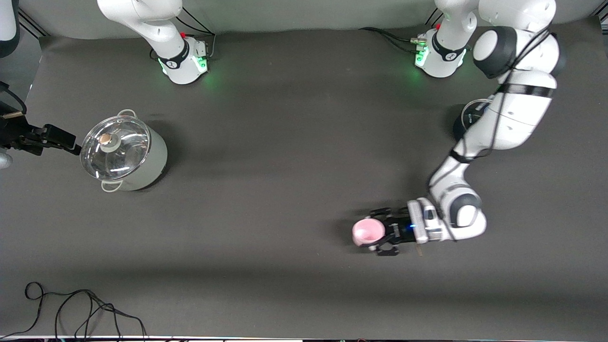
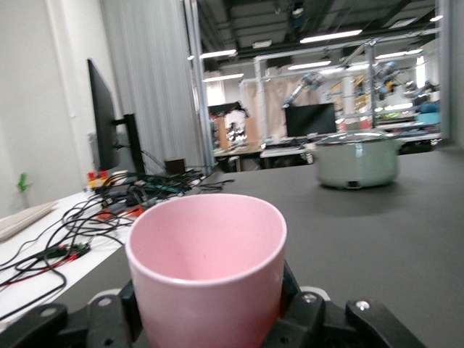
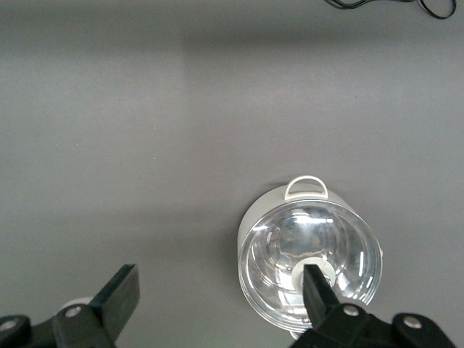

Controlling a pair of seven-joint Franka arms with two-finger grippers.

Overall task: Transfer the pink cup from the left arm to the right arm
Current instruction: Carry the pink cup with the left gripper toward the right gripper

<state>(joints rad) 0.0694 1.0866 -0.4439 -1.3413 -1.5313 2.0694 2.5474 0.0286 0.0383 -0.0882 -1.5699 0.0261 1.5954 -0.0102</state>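
Front view: on the dark table [image 1: 294,142], the left gripper [image 1: 384,231] pinches the pink cup [image 1: 368,232] between its two fingers, mouth upward, low over the mat. Measured from the lidded pot [image 1: 123,153], the cup sits well apart, toward the left arm's end of the table and lower in this view. The pot, pale green with a glass lid, stands near the right arm's end. Just beside the pot, the right gripper [image 3: 217,293] waits above the table with its fingers spread wide, holding nothing.
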